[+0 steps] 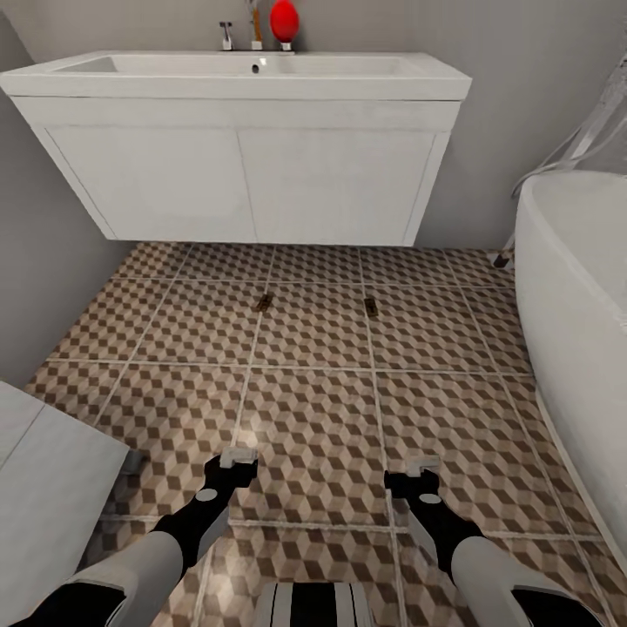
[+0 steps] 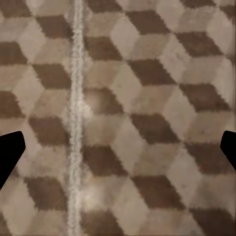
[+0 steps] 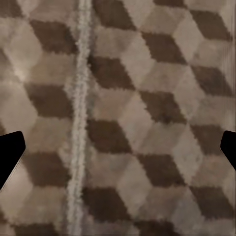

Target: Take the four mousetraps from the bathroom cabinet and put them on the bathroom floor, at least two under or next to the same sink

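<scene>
Two mousetraps lie flat on the bathroom floor [image 1: 313, 418] just in front of the bathroom sink [image 1: 244, 74]: one [image 1: 262, 302] to the left and one [image 1: 370, 306] to the right, each near a grout line. My left gripper [image 1: 237, 457] and right gripper [image 1: 424, 466] hang low over the tiles, well short of the traps. In the left wrist view the left gripper [image 2: 118, 152] is open over bare cube-pattern tile. The right gripper [image 3: 118, 152] in the right wrist view is open over tile too. Neither holds anything. The cabinet is in view.
The white vanity [image 1: 252, 174] hangs off the wall with a gap beneath it. A curved white bathtub [image 1: 583, 331] lines the right side. A white unit [image 1: 43, 488] juts in at the lower left. A red object [image 1: 284, 19] stands behind the basin by the tap [image 1: 226, 35].
</scene>
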Robot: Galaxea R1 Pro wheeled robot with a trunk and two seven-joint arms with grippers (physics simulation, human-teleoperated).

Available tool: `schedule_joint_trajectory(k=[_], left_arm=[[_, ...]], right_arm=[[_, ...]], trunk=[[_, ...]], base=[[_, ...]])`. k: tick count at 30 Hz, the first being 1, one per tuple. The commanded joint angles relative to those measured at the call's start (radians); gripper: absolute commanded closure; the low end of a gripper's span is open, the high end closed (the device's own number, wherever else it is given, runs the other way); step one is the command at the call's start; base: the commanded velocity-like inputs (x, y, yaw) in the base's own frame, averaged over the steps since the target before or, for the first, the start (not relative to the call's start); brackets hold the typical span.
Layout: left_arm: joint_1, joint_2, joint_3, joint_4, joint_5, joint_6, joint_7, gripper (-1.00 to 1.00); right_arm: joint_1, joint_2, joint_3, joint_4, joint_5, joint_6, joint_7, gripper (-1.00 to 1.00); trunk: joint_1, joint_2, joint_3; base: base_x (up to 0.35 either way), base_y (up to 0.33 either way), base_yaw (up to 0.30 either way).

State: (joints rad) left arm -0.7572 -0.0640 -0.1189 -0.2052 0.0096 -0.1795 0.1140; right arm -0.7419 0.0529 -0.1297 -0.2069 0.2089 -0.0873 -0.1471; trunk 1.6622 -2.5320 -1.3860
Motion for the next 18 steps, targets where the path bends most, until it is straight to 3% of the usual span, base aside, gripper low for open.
schedule_joint_trajectory(k=[1, 18], left_arm=[[-0.001, 0.000, -0.008, 0.001, 0.001, -0.003, 0.008, -1.00], [-0.001, 0.000, -0.008, 0.000, 0.003, -0.004, 0.002, -1.00]], right_arm=[[-0.001, 0.001, -0.008, 0.001, 0.010, -0.004, -0.002, -1.00], [-0.001, 0.000, -0.010, -0.011, 0.010, -0.010, -0.005, -1.00]], trunk=[[-0.001, 0.000, 0.003], [-0.008, 0.004, 0.069]], base=[[0.000, 0.000, 0.000], [0.000, 0.000, 0.000]])
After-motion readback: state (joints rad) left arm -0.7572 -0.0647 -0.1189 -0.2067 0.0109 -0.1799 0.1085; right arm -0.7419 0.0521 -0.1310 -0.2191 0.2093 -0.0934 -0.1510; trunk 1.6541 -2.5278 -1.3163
